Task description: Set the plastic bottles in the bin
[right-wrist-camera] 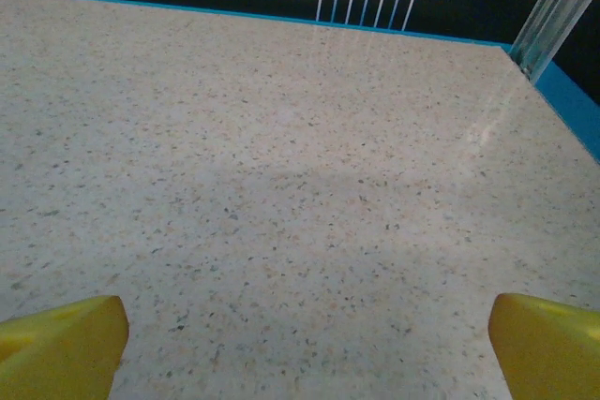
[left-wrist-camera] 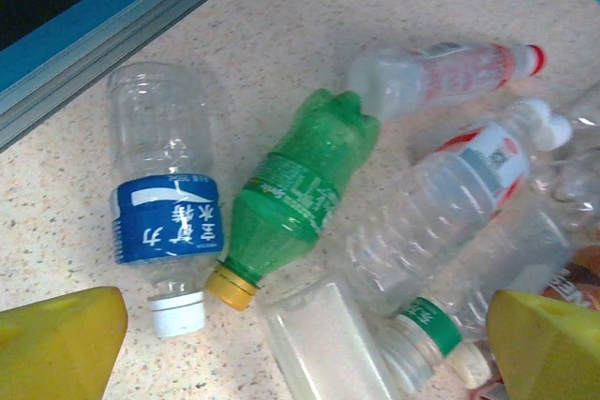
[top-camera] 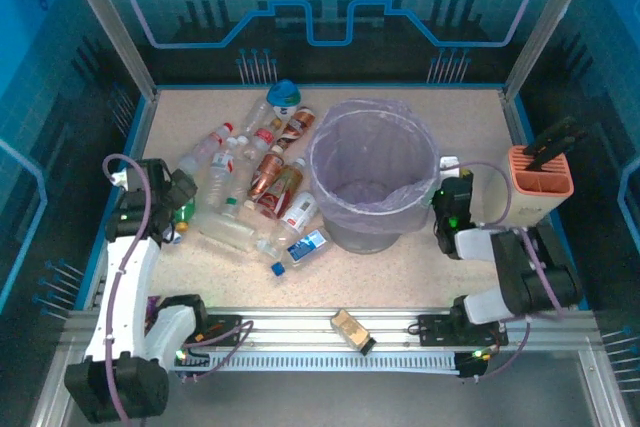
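Lying in a loose heap on the table (top-camera: 470, 277) just left of the bin (top-camera: 372, 235), the bottles (top-camera: 255, 182) are seen on their sides, the nearest just beside its wall; all are outside it. The left gripper (left-wrist-camera: 305, 344) is held over the edge of the heap farthest from the bin, its yellow fingers (left-wrist-camera: 61, 339) spread wide and gripping nothing. Below it a green bottle (left-wrist-camera: 295, 189) lies beside a blue-labelled bottle (left-wrist-camera: 164, 203), both capped. The right gripper (right-wrist-camera: 305, 344) is found just right of the bin, fingers likewise apart over bare table. An orange holder (top-camera: 540, 182) stands farther right of the bin; a small box (top-camera: 350, 330) lies in front of the bin.
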Robot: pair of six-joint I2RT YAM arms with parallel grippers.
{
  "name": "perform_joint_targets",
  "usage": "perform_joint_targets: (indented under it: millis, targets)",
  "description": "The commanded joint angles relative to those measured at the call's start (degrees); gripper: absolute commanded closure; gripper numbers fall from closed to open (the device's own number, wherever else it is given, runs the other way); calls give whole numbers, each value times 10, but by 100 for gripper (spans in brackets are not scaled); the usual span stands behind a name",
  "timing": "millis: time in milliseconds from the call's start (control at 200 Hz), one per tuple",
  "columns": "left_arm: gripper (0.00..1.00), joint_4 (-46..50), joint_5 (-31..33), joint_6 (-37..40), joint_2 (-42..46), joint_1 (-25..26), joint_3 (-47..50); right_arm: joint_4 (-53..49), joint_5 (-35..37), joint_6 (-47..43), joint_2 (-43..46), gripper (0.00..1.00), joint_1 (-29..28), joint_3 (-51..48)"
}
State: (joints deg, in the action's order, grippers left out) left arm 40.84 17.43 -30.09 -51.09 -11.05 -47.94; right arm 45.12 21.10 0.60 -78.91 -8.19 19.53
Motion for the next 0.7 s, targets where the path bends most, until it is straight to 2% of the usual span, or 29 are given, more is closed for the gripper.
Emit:
perform_joint_targets:
  millis: [0, 70, 225, 335, 510, 575, 695]
  targets:
    - [1, 1, 5, 4, -20, -21, 20, -185, 36, 17, 130, 0, 23, 94]
    - [1, -7, -2, 2, -33, -39, 30, -264, 33, 44, 173, 0, 44, 124]
    - [1, -46, -62, -1, -69, -107, 55, -557, 46, 129, 203, 0, 71, 244]
    - [1, -70, -134, -3, -102, -153, 68, -733, -17, 183, 202, 0, 135, 346]
    - [1, -106, -170, -8, -143, -175, 75, -801, -213, 219, 223, 0, 244, 413]
    - [1, -124, -191, -13, -171, -193, 78, -816, -267, 220, 215, 0, 257, 443]
    - [1, -148, -207, -12, -218, -214, 72, -842, -319, 208, 196, 0, 259, 487]
